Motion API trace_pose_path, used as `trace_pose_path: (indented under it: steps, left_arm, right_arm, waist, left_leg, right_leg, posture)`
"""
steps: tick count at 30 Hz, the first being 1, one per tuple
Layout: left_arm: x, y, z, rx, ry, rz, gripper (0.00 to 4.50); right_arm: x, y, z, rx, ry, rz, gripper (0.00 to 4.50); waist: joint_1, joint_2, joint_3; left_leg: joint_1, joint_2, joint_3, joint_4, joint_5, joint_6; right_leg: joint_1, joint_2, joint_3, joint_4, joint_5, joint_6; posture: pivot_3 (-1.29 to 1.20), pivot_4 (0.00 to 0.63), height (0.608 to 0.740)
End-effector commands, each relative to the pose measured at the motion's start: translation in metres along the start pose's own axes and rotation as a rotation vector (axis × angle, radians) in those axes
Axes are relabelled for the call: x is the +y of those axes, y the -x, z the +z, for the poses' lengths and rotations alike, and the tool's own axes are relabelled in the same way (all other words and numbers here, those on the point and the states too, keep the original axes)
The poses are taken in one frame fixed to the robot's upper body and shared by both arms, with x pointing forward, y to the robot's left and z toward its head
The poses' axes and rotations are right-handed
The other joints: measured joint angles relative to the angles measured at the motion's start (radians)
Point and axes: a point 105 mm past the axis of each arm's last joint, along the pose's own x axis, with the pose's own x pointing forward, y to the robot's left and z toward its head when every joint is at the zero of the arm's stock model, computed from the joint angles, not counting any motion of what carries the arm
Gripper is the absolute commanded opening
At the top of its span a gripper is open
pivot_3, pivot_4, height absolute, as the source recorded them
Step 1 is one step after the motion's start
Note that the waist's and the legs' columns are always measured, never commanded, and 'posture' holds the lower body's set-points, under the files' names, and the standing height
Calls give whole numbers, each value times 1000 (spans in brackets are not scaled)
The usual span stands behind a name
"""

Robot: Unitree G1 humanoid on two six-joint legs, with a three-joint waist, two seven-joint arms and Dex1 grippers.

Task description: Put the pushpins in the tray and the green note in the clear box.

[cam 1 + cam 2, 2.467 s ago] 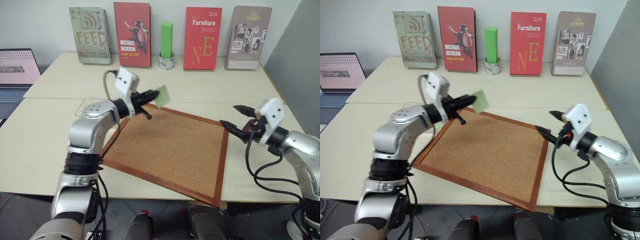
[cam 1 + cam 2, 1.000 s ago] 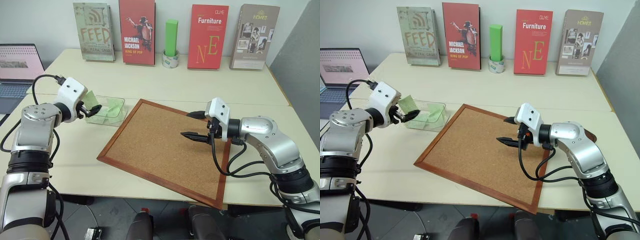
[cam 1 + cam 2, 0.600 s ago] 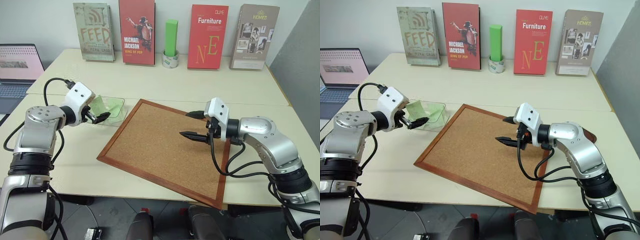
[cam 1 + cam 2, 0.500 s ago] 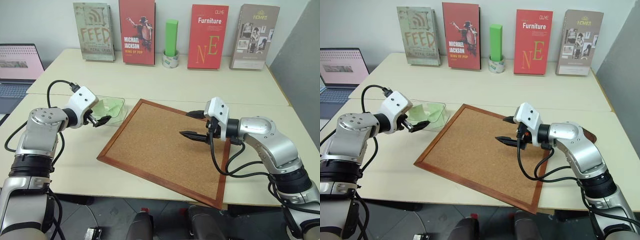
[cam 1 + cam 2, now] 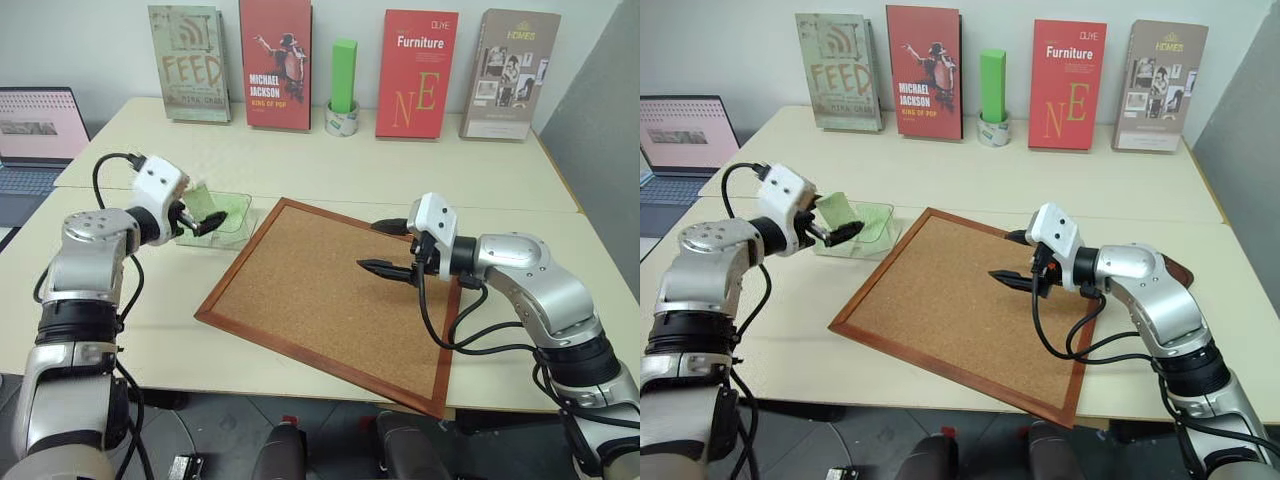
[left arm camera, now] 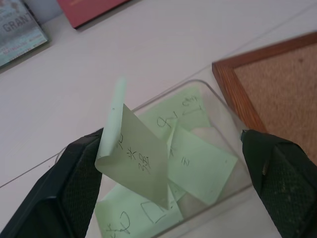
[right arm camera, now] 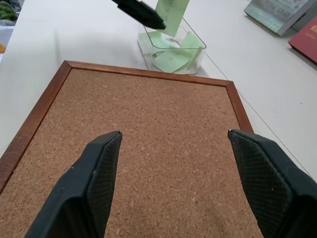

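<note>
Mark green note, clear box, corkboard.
green note (image 6: 133, 161): left wrist view, middle of the written face.
clear box (image 7: 194, 54): right wrist view, transparent near wall.
corkboard (image 5: 330, 290): left eye view, bare cork surface.

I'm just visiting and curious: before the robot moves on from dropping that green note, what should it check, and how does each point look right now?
1. Left gripper open: ok, fingers wide apart.
2. Green note free of the gripper: not ok, one edge clings to a finger pad.
3. Note over the clear box: ok, it hangs above other green notes in the box.
4. Right gripper empty: ok, open above the corkboard, holding nothing.
5. Pushpins gone from the corkboard: ok, none seen on it.
6. Pushpins in the tray: cannot tell.
</note>
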Motion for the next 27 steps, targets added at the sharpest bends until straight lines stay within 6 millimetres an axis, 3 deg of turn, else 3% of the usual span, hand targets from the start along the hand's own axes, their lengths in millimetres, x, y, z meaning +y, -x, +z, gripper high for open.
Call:
trace_pose_path:
  steps: [1, 10, 15, 21, 27]
  left_arm:
    - [10, 10, 14, -27, -44, 38, 4469]
    - [11, 30, 15, -23, 104, -75, 4469]
    - [15, 39, -2, 53, 81, -108, 4469]
    - [13, 41, -8, 77, 68, -159, 4469]
    - [11, 28, -10, 78, -28, -145, 4469]
  right_arm:
    - [-6, 5, 18, -50, 56, -29, 3636]
    - [-8, 7, 19, -54, 55, -34, 3636]
    - [-8, 7, 20, -56, 55, -35, 3636]
    - [-10, 8, 21, -58, 59, -43, 3636]
    - [-10, 8, 22, -60, 59, -50, 3636]
  waist:
    - [-3, 0, 0]
    - [-3, 0, 0]
    - [-4, 0, 0]
    - [1, 0, 0]
    - [1, 0, 0]
  left_leg:
    - [0, 0, 0, 0, 0, 0]
    - [0, 0, 0, 0, 0, 0]
    - [0, 1, 0, -1, 0, 0]
    - [0, 1, 0, 0, 0, 0]
    - [0, 1, 0, 0, 0, 0]
  right_leg:
    - [0, 0, 0, 0, 0, 0]
    - [0, 0, 0, 0, 0, 0]
    - [0, 0, 0, 0, 0, 0]
    - [0, 0, 0, 0, 0, 0]
    - [0, 1, 0, 0, 0, 0]
  posture:
    - [0, 150, 740]
    - [0, 150, 740]
    - [0, 150, 740]
    - [0, 150, 740]
    - [0, 150, 740]
